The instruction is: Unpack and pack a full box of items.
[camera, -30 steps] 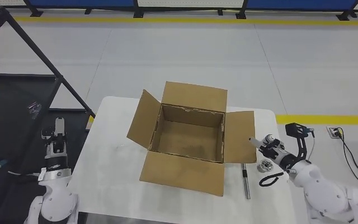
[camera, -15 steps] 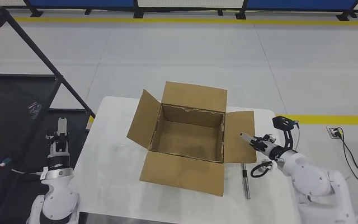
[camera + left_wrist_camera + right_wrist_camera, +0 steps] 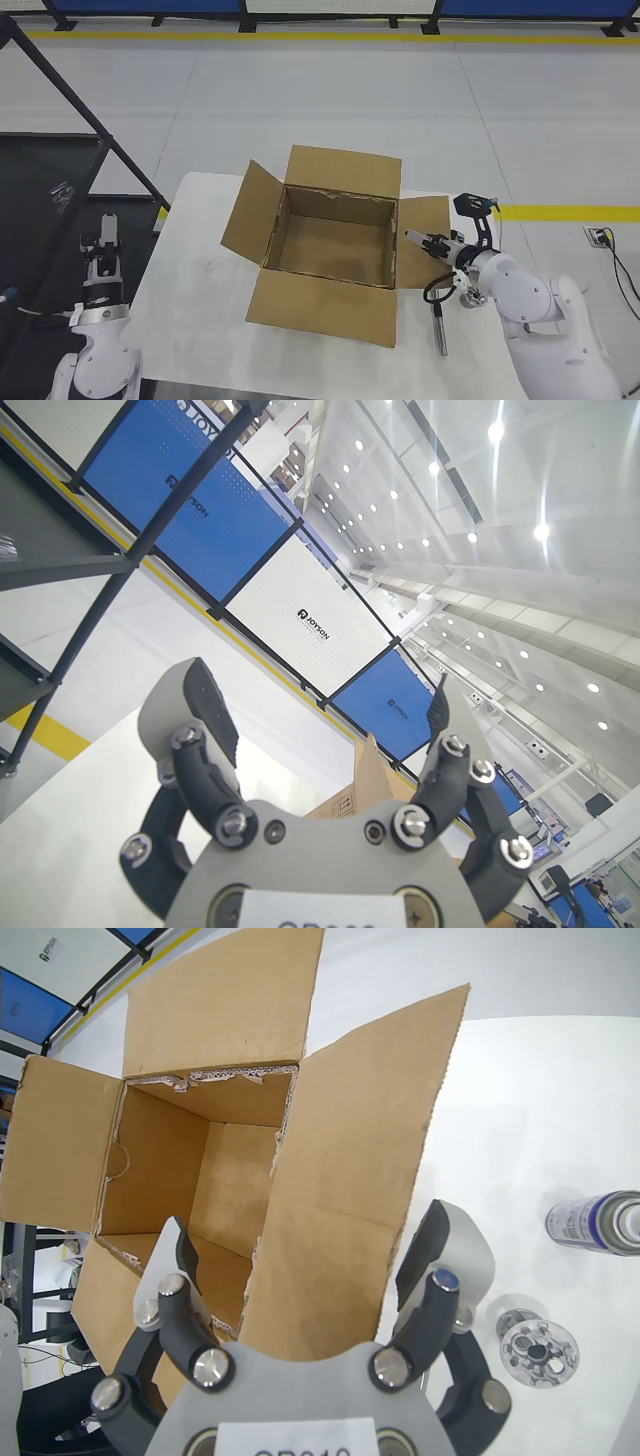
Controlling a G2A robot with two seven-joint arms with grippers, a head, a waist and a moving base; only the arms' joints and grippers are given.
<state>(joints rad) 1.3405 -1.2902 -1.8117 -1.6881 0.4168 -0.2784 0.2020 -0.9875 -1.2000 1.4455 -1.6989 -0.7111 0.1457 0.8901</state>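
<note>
The cardboard box (image 3: 320,308) sits in the middle of the white table (image 3: 190,290) with all four flaps folded outward. Its inside is bare down to the floor, with nothing lying in it. The unpacking half of the job therefore looks finished, and the packing half has not yet begun.

The right gripper (image 3: 307,1233) is at the box's right flap (image 3: 345,1168). Its fingers are spread wide and grip nothing. One finger sits over the box's opening and the other outside the flap, so the flap's edge runs between them. I cannot tell whether either pad touches the cardboard.

Three items lie on the table just beyond that flap, near the right arm:
- a spray can (image 3: 595,1223) standing upright
- a small metal wheel (image 3: 537,1355) with cut-outs, near the can
- a thin dark rod (image 3: 438,325), closer to the table's front edge

These are what is left to go back in, as far as can be seen. After that the flaps would need folding shut.

The left gripper (image 3: 320,687) is off the table's left side, well apart from the box and pointing upward. Its fingers are parted and empty.
</note>
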